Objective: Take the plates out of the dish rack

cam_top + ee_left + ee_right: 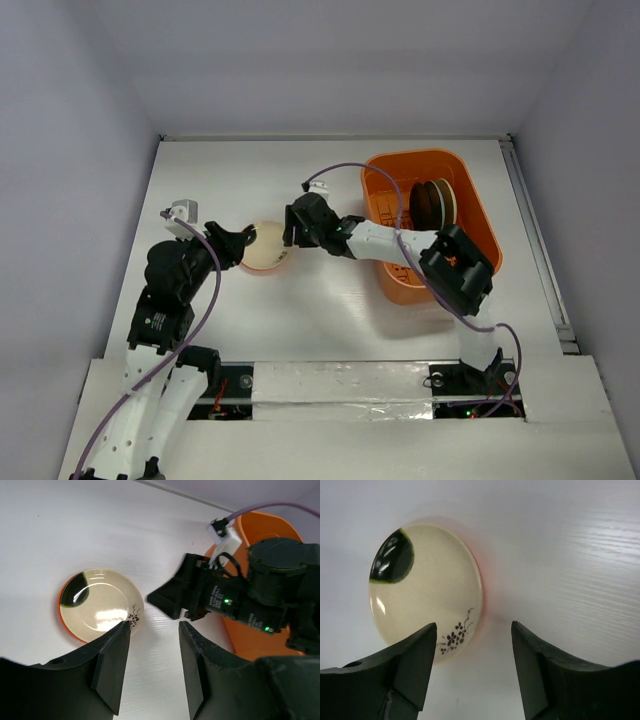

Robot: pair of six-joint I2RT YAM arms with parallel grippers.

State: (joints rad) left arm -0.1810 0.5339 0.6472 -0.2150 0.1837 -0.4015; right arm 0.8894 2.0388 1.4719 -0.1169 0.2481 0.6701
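Note:
A cream plate [264,245] with a dark green patch and small black flowers lies flat on the table, stacked on a red-orange plate whose rim [66,626] shows beneath it. The cream plate also shows in the left wrist view [100,605] and the right wrist view [425,580]. The orange dish rack [481,217] stands at the right, with plates [432,203] standing on edge inside. My left gripper [244,241] is open and empty at the stack's left edge. My right gripper [292,228] is open and empty just right of the stack.
The right arm reaches left across the front of the rack [245,640]. The right gripper body [200,595] faces my left gripper closely over the table. White walls enclose the table at the back and sides.

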